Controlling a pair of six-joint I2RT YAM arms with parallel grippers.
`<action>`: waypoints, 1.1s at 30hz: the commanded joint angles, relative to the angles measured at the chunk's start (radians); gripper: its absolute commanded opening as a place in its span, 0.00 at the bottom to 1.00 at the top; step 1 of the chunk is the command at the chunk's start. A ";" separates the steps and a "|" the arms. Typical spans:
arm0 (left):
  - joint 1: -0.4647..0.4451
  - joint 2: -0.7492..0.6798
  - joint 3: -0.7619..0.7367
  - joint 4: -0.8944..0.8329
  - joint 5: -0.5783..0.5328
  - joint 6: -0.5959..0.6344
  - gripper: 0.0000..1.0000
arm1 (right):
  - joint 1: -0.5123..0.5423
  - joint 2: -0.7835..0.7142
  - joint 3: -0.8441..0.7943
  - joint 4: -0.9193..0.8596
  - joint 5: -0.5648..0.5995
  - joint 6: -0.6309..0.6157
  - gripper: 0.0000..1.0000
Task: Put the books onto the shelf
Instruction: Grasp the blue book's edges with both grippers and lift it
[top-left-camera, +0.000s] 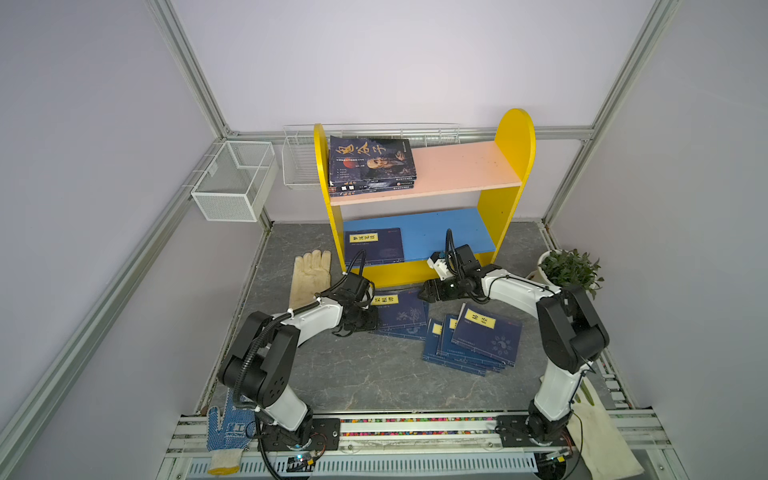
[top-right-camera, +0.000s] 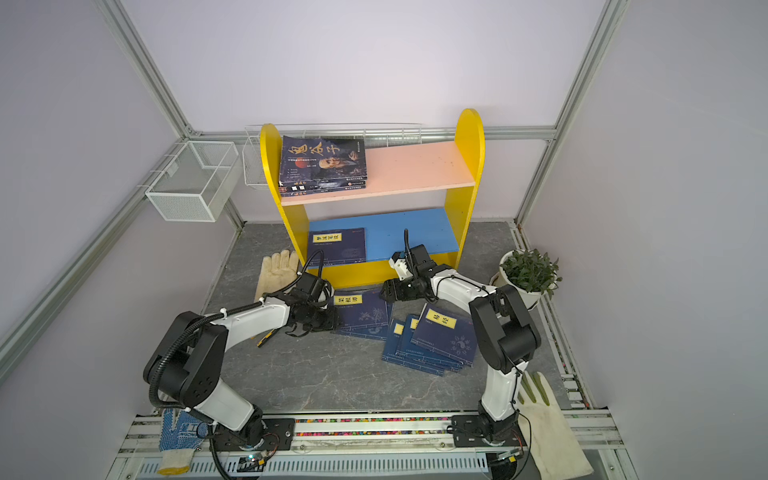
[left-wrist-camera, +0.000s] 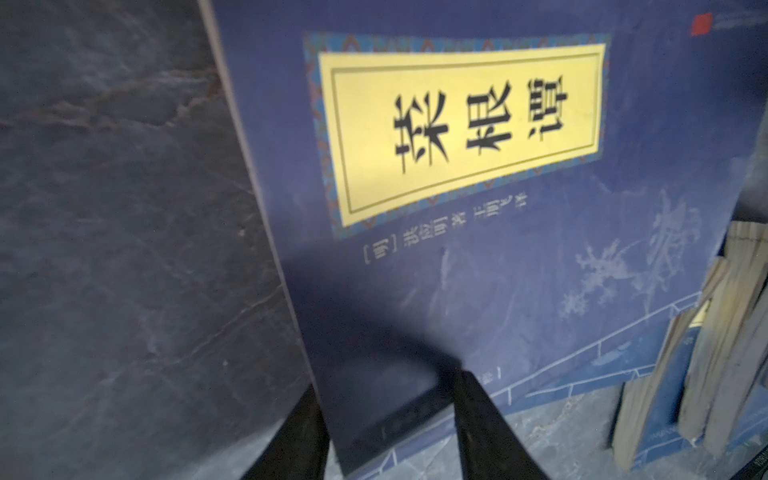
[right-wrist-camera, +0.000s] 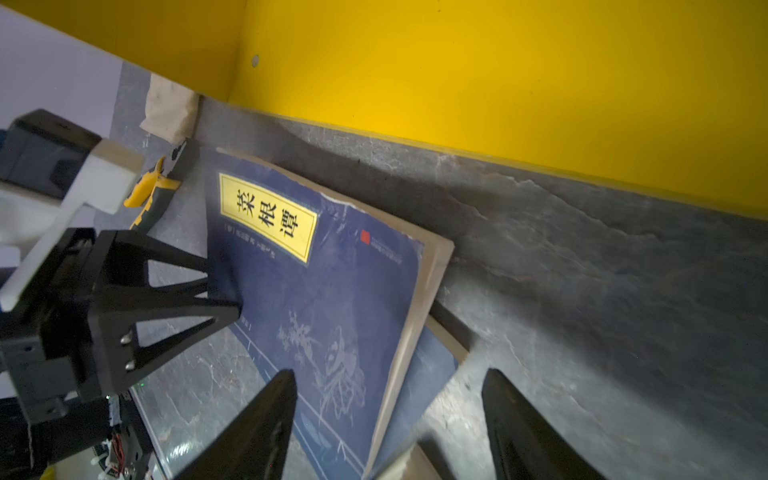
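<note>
A navy book (top-left-camera: 401, 311) with a yellow title label lies on top of another in front of the shelf (top-left-camera: 515, 137). My left gripper (top-left-camera: 368, 321) is open. In the left wrist view its jaws (left-wrist-camera: 386, 382) straddle this book's (left-wrist-camera: 457, 124) near corner. My right gripper (top-left-camera: 419, 293) is open over the book's opposite page edge (right-wrist-camera: 415, 316). Several navy books (top-left-camera: 478, 340) lie fanned out to the right. Dark paperbacks (top-left-camera: 370, 162) are stacked on the pink board (top-left-camera: 457, 166). One navy book (top-left-camera: 374, 245) lies on the blue board (top-left-camera: 449, 232).
A cream glove (top-left-camera: 309, 278) lies left of the shelf and yellow-handled pliers (right-wrist-camera: 153, 195) lie by the left gripper. A potted plant (top-left-camera: 569, 270) stands at the right. White wire baskets (top-left-camera: 232, 183) hang on the back wall. A blue dotted glove (top-left-camera: 228, 428) and a white glove (top-right-camera: 548, 428) lie at the front.
</note>
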 joint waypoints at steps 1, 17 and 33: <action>-0.006 0.032 0.018 -0.018 -0.024 0.012 0.45 | 0.002 0.055 0.033 0.080 -0.042 0.029 0.70; -0.006 0.057 0.028 -0.023 -0.015 0.016 0.32 | 0.055 0.139 0.035 0.146 -0.081 0.051 0.59; -0.006 0.048 0.022 -0.022 -0.001 0.019 0.31 | 0.102 -0.066 -0.037 0.268 -0.170 0.062 0.49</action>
